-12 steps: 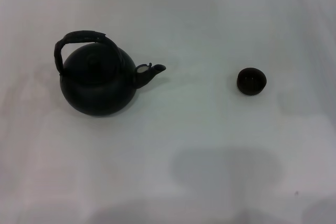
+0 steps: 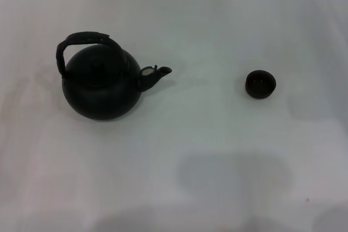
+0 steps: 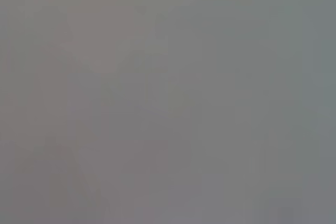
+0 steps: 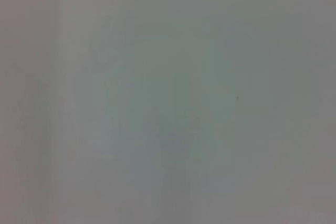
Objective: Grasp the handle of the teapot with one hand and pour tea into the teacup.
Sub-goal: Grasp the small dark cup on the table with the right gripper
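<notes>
White table (image 2: pixel 217 25) fills the head view, its far edge running along the top of the picture and a grey strip of background beyond it. Nothing has shifted since half a second ago: pot and cup sit exactly where they were.

The teapot (image 2: pixel 100 88) stands upright toward the table's left side, about midway between the far and near edges. Its handle (image 2: pixel 81 39) arches over the lid, leaning a little toward the far-left, and its spout (image 2: pixel 155 74) points right, toward the teacup (image 2: pixel 260 84). The teacup stands upright, mouth up, well apart from the pot, toward the right side of the table, roughly level with the spout.

Bare table lies between the two, with nothing in the way. Open room also runs all round both, out to the far edge and toward the near edge, where soft grey shadows fall across the surface.

Neither arm shows in the head view. Both wrist views give only a blank grey-white blur, so the jaws of the left and right grippers are out of sight and I cannot tell how they stand.
</notes>
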